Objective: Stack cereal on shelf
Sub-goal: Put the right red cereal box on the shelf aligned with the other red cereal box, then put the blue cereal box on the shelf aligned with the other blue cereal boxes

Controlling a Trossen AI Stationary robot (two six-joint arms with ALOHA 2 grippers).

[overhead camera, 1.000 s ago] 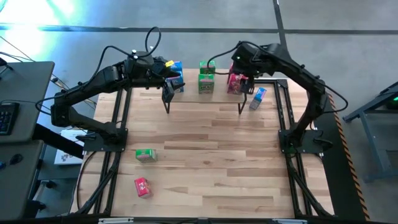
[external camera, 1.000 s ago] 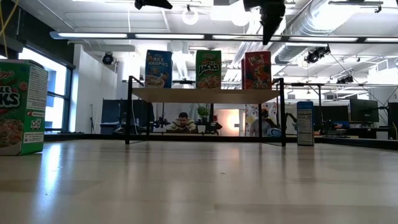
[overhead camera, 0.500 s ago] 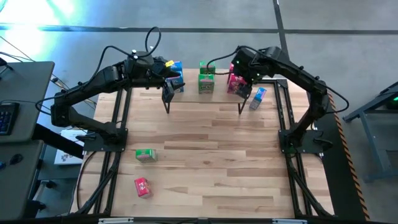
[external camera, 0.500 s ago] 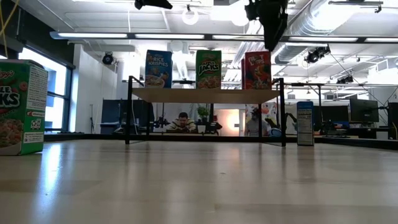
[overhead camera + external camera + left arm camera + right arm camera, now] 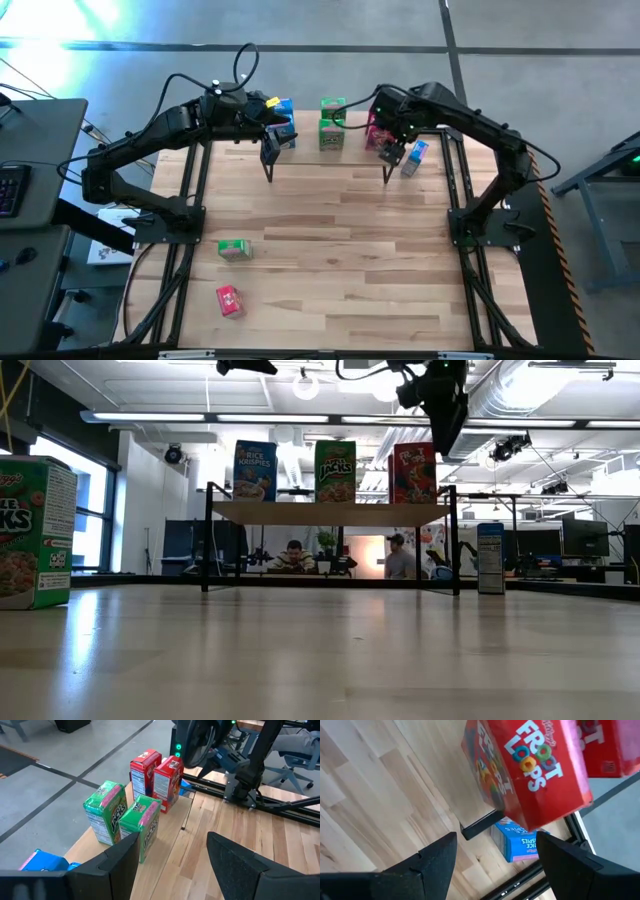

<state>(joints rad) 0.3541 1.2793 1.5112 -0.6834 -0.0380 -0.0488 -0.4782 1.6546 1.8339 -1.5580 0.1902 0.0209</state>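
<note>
Left gripper (image 5: 268, 150): you have it open and empty, above the shelf's left end by the blue boxes (image 5: 283, 122)
Right gripper (image 5: 392, 152): fingers spread, nothing held, over the shelf's right end near the Froot Loops boxes (image 5: 156, 776)
Shelf (image 5: 330, 512): far side of the table; blue, green (image 5: 332, 123) and red boxes stand on it
Rice Krispies box (image 5: 415, 157): on the table, just right of the shelf
Near left: one green box (image 5: 234, 249) and one red box (image 5: 229, 299) lie on the table

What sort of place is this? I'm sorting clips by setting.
Probably a robotics lab in an open-plan office: exposed ducts and strip lights overhead, people at desks behind the table, monitors, and two arms mounted on a wooden worktable with a cereal shelf.
</note>
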